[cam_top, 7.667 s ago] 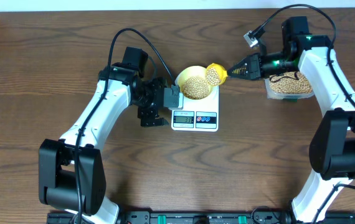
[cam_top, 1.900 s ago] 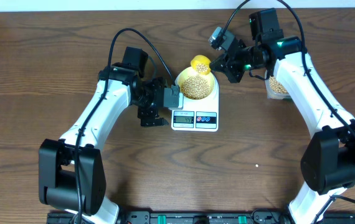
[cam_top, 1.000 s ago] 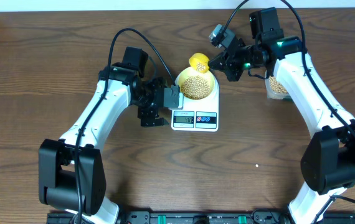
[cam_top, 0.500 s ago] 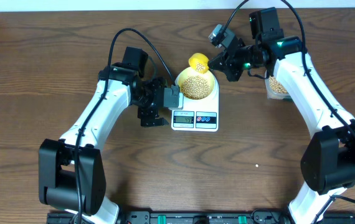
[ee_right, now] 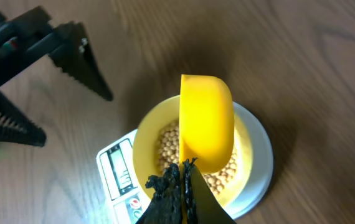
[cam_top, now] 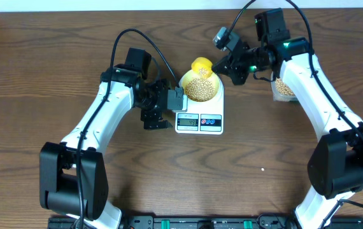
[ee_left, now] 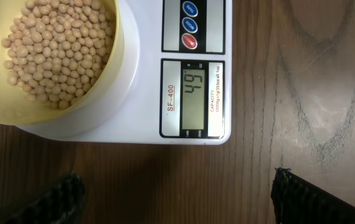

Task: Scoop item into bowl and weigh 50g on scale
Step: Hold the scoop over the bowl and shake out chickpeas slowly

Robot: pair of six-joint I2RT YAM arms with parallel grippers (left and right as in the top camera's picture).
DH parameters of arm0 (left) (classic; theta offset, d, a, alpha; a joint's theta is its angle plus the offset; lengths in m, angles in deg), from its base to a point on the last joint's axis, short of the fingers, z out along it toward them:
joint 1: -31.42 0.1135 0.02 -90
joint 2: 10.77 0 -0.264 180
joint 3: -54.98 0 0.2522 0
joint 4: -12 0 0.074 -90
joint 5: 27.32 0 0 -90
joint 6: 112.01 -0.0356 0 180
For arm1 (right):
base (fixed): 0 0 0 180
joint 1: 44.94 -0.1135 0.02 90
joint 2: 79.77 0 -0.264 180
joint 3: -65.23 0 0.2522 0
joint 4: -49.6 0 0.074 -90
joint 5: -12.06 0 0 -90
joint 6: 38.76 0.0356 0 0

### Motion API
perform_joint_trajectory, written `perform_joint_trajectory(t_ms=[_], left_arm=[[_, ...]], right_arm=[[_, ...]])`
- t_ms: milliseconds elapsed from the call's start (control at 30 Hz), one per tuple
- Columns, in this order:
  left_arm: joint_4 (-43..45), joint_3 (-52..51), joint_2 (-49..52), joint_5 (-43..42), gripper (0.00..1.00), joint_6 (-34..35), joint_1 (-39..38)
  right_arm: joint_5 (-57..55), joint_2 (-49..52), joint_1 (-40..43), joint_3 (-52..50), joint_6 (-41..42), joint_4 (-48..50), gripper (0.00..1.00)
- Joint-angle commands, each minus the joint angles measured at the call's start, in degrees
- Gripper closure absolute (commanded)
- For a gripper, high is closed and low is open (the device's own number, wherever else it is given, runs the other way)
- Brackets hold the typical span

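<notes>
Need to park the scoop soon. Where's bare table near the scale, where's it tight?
Free: the wide table strip in front of the scale, between both arm bases; also the patch between the scale's right edge and the clear container. Crowded: scale's left side, where the open left gripper sits, and over the bowl, where the right gripper holds the scoop.

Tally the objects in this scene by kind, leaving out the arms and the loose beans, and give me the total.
bowl: 1
scale: 1
yellow scoop: 1
clear container: 1
Total: 4
</notes>
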Motion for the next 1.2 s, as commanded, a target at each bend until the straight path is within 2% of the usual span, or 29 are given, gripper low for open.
perform_joint_trajectory(t_ms=[0, 100, 400, 500, 633, 800, 867, 1167], left_arm=[[-0.31, -0.48, 0.28, -0.90, 0.02, -0.42, -0.09], [-0.31, -0.48, 0.28, -0.90, 0.02, -0.42, -0.09], [-0.31, -0.48, 0.28, -0.90, 0.02, -0.42, -0.09], [-0.31, -0.48, 0.28, -0.90, 0.02, -0.42, -0.09], [-0.31, -0.48, 0.28, -0.90, 0.02, -0.42, -0.09], [-0.31, -0.48, 0.28, -0.90, 0.03, -0.42, -0.09], [-0.31, -0.48, 0.28, -0.90, 0.02, -0.42, -0.09], [-0.31, -0.48, 0.28, -0.90, 0.02, -0.42, -0.09]], right_arm=[[-0.31, -1.53, -0.04, -0.24, 0.57, 0.96, 0.99], [0.66, -1.53, -0.15, -0.24, -1.27, 0.22, 0.99], [0.22, -1.53, -0.09, -0.24, 0.52, 1.25, 0.99], [2.86, -1.53, -0.68, -0.24, -6.27, -1.79, 0.99], [-2.05, -1.53, -0.85, -0.24, -0.94, 0.15, 0.99], [-3.45, -1.53, -0.85, -0.24, -0.42, 0.90, 0.99], [-2.80, -1.53, -1.14, -0.24, -3.45, 0.17, 0.99], [-2.84, -1.53, -1.22, -0.24, 0.09, 1.27, 0.99]])
